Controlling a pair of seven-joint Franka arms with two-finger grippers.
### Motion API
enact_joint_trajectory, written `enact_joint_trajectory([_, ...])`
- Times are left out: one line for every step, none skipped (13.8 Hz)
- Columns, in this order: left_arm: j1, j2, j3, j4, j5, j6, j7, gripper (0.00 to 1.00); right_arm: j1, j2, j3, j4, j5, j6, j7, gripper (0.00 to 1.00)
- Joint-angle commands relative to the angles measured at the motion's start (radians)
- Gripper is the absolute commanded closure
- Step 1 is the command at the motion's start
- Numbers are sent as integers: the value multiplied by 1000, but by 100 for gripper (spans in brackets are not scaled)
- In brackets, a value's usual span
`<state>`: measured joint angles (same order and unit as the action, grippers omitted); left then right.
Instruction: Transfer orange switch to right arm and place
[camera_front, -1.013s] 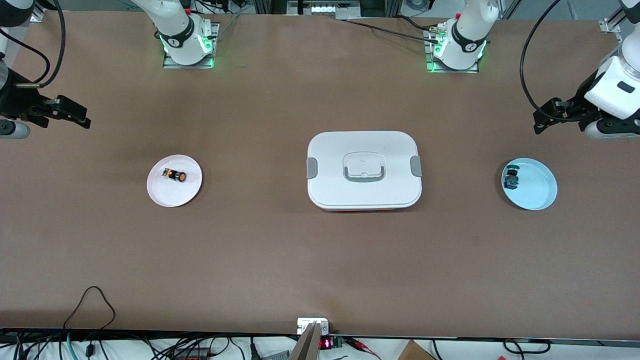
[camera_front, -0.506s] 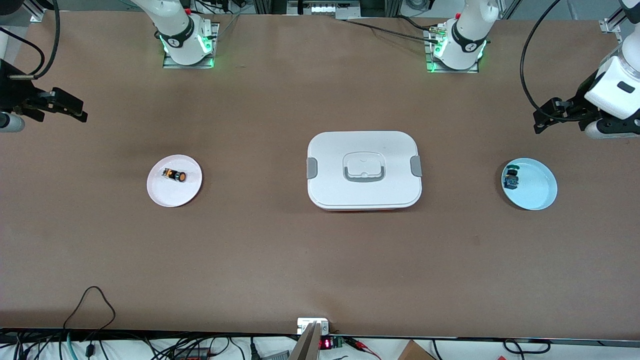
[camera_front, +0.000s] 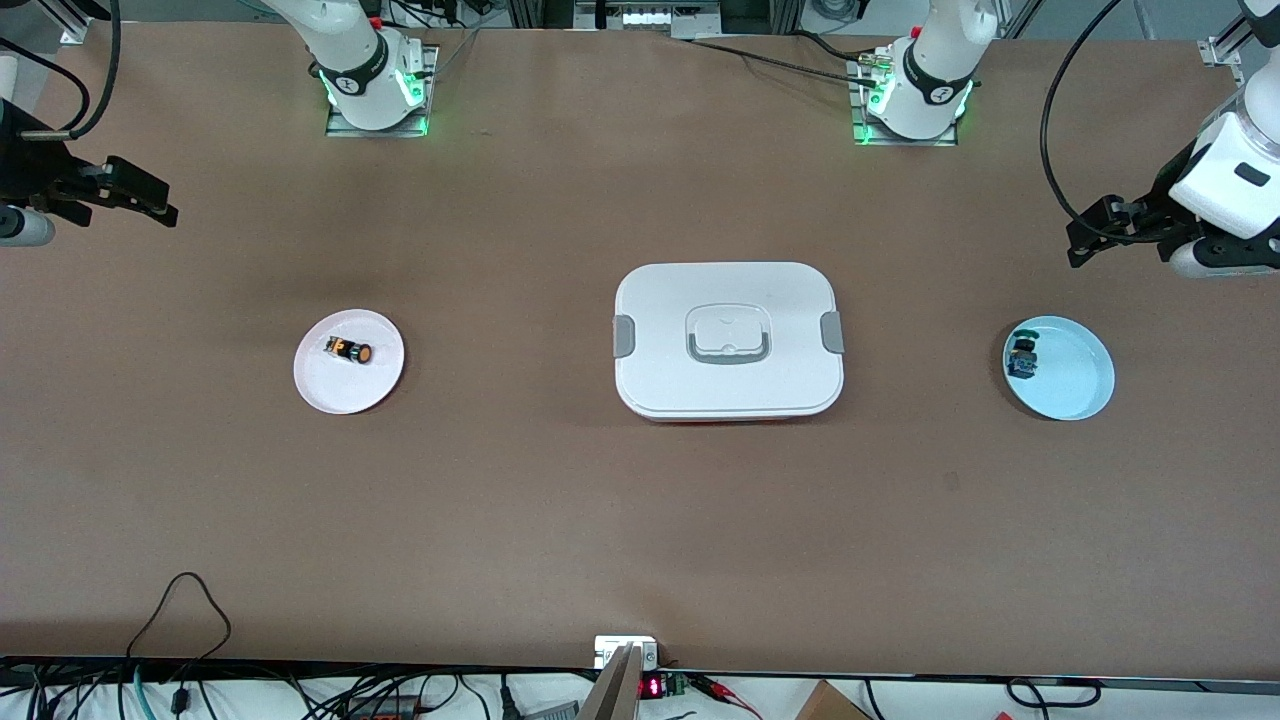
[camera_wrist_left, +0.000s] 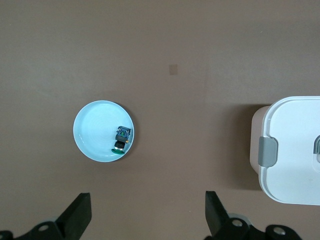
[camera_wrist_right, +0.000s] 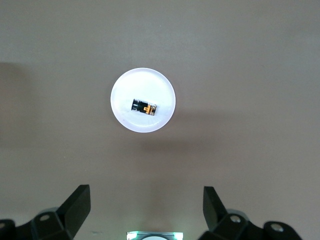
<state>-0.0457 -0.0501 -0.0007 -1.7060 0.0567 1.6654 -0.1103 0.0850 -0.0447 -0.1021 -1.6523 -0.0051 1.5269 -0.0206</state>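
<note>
Apparently no part of the task was done at this moment: the tiny black cylinder-shaped orange switch (camera_front: 349, 351) lay on its side in the small round white plate (camera_front: 330, 395), toward the right arm's end of the brown table (camera_front: 640, 520), and no tool touched it. By my judgement the step in hand was only the start, before any approach.

The right tool (camera_front: 140, 200) hung in the air over the bare table at its own end, near the edge, with its two black fingers (camera_wrist_right: 75, 207) spread wide and nothing between them. In the right wrist view the orange switch (camera_wrist_right: 144, 107) showed well apart from these fingers, in the middle of the white plate (camera_wrist_right: 125, 85). The left tool (camera_front: 1090, 235) was also released and empty, over the table at the left arm's end, close to the round light-blue plate (camera_front: 1085, 385) which held the small blue switch with dark cap (camera_front: 1022, 357). This second switch was not the task's thing.

Between both plates stood the closed white rectangular box with grey clasps (camera_front: 728, 340).

The next move, I think, called for one tool to come over the white plate, to turn its fingers across the short body of the switch, and to descend slowly, because the thing is small and may roll on the smooth plate.
</note>
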Motion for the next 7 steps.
enact_joint_trajectory([9,-11,-4,3,-17,-15,0,0,5,-24,4,-15,-9,-4,14,0])
enact_joint_trajectory([9,-11,-4,3,-17,-15,0,0,7,-23,4,-14,-9,-4,14,0])
enact_joint_trajectory([9,-11,-4,5,-17,-15,0,0,10,-21,5,-14,-9,-4,14,0])
enact_joint_trajectory([9,-11,-4,3,-17,-15,0,0,10,-21,5,-14,-9,-4,14,0])
enact_joint_trajectory([9,-11,-4,3,-17,-15,0,0,10,-21,5,-14,-9,-4,14,0])
enact_joint_trajectory([9,-11,-4,3,-17,-15,0,0,10,-21,5,-14,-9,-5,14,0])
enact_joint_trajectory([10,-11,-4,3,-17,-15,0,0,10,-23,5,-15,-9,-5,13,0])
